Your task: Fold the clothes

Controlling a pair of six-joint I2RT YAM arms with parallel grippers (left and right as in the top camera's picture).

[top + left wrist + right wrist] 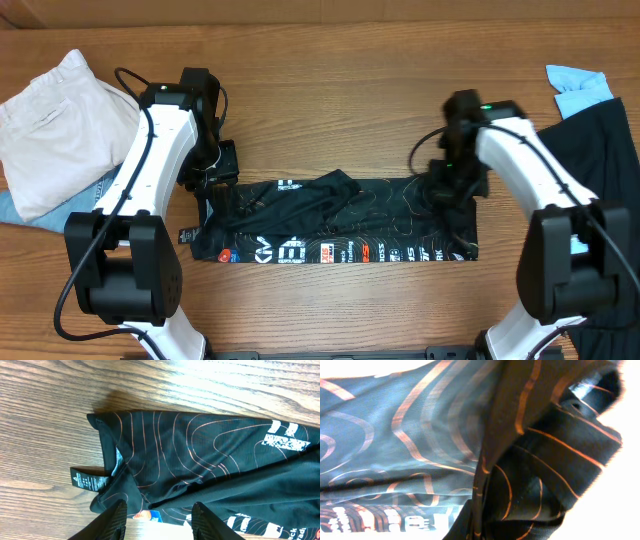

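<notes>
**Jersey strip lies crosswise, an arm at each end**

Overhead: the jersey lies as a long strip running left to right on the wooden table. The left gripper is at its left end and the right gripper at its right, with bare wood beyond.
Left wrist: the jaws are apart over the end with the tag.
Right wrist: bunched cloth fills the view. The jaws are together, seemingly pinching it.

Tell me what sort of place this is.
Probably a robot test bench for folding laundry: a white left arm and right arm at a wooden table, a black jersey laid between them, a beige garment heaped aside.
</notes>
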